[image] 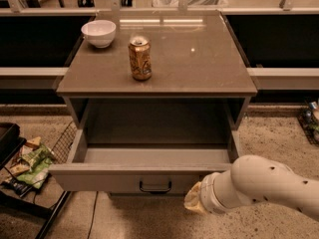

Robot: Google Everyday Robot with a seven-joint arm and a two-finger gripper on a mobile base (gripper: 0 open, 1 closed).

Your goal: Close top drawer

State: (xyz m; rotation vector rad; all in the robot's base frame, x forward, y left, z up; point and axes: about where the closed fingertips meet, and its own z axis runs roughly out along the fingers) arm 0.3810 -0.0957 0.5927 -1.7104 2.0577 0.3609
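The top drawer (pixel 107 178) is standing pulled out beneath the bench (pixel 209 68), looking empty, rigid and probably light-running, so a flat push beside its handle (pixel 155 186) should suffice. The gripper (pixel 194 202) is hovering at the front's right end; whether it is clenched or released, I cannot tell.

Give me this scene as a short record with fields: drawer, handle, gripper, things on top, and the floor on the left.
drawer: top drawer open, pulled out from the cabinet
handle: black loop handle at the centre of the drawer front
gripper: gripper low, at the drawer front, just right of the handle; contact cannot be told
on top: can upright near the middle; bowl at the back left corner, apart from the can
floor left: snack bags beside the cabinet
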